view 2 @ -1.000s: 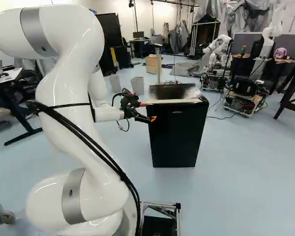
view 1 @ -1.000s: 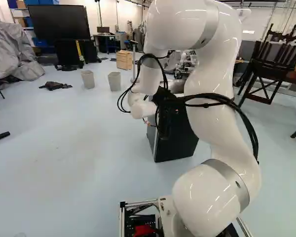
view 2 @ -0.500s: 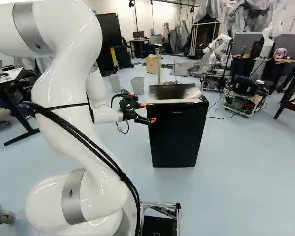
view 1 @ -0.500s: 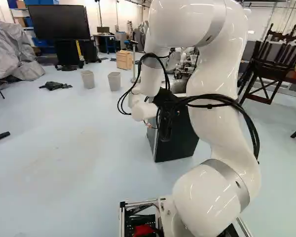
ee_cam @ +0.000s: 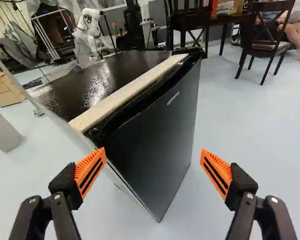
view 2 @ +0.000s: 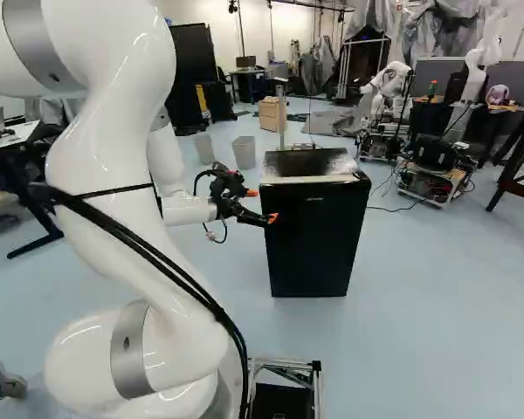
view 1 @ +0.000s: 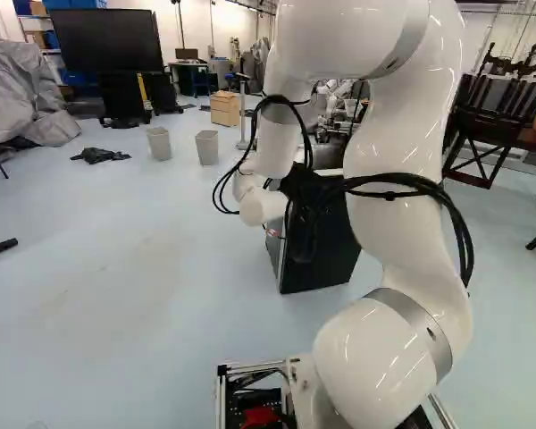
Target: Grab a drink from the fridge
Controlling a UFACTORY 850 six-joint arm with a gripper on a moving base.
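Tool [view 2: 262,205] is spread wide at the fridge [view 2: 314,249], which is stood upright on the floor [view 2: 445,297] with its door [ee_cam: 157,137] shut. In the wrist view, the fridge's near corner is framed ahead, between the orange pads [ee_cam: 90,172] (contact can't be told). Two bins [view 2: 244,154] and another robot [view 2: 390,87] are seen beyond.
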